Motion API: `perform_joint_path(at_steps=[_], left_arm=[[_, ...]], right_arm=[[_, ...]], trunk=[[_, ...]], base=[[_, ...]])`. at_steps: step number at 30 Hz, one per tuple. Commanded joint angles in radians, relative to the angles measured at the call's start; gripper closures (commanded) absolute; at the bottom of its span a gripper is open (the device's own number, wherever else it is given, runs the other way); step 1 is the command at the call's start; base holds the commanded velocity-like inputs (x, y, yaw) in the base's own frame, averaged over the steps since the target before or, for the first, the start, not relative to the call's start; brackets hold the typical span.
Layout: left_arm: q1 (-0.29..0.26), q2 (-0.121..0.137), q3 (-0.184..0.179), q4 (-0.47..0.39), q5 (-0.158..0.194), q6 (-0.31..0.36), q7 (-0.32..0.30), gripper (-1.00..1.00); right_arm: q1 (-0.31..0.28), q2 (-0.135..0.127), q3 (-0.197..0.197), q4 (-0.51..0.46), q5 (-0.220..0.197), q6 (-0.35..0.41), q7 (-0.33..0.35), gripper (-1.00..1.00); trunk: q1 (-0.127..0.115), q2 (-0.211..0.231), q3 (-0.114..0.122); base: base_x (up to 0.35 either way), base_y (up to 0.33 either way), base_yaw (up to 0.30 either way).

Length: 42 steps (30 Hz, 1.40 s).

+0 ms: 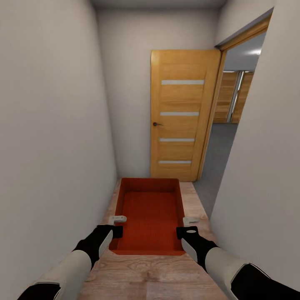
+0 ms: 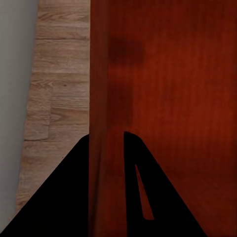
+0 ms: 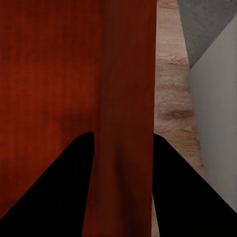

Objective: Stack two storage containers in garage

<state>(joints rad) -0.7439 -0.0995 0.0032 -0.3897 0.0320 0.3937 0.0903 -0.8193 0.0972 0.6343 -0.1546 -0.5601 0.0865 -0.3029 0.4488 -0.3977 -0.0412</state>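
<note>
While carrying one storage container (image 1: 151,216) above the wood-plank floor (image 1: 150,275) toward the open door (image 1: 183,114), keep left gripper (image 1: 117,225) and right gripper (image 1: 186,226) clamped evenly on opposite side walls, level through the narrow passage.

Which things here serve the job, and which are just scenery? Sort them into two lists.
Job:
- orange-red rectangular lidless bin, a side wall between each gripper's jaws
- left gripper
- right gripper

Scenery:
- grey concrete floor through the doorway
- orange-wood door with four pale slits
- light wood-plank floor
- white walls
</note>
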Motion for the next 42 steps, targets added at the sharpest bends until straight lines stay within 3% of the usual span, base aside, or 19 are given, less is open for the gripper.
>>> perform_joint_path(at_steps=[1, 42], left_arm=[[0.000, 0.001, 0.004, 0.000, -0.001, 0.007, 0.009, 1.00], [0.000, 0.001, 0.004, 0.000, -0.003, 0.007, 0.009, 1.00]], right_arm=[[-0.001, -0.001, -0.016, -0.008, 0.009, 0.007, -0.002, 1.00], [-0.001, -0.002, -0.016, -0.008, 0.009, 0.007, -0.002, 1.00]], trunk=[[0.001, -0.002, -0.002], [0.001, -0.002, -0.002]], base=[[0.323, 0.000, 0.000], [0.323, 0.000, 0.000]])
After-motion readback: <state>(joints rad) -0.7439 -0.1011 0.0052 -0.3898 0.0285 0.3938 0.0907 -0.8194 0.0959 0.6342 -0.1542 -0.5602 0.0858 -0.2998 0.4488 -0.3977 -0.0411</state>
